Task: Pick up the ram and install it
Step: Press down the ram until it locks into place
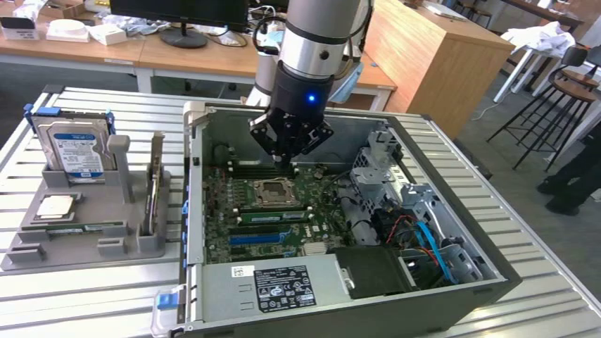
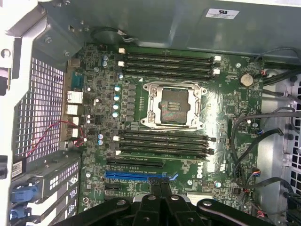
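Seemingly empty, the gripper [image 1: 287, 160] hung over the motherboard [image 1: 218, 211], fingers [image 2: 160, 190] pressed together; the ram [image 1: 272, 214], as far as could be judged, sat in a slot at 6 o'clock of the CPU socket [image 1: 272, 191]; seating probably called for even, vertical pressure.

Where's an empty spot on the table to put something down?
The slatted table is bare in front of the grey parts tray, beside the computer case, and again behind the tray. Inside the case it is crowded: circuit board, cables, and the gripper.
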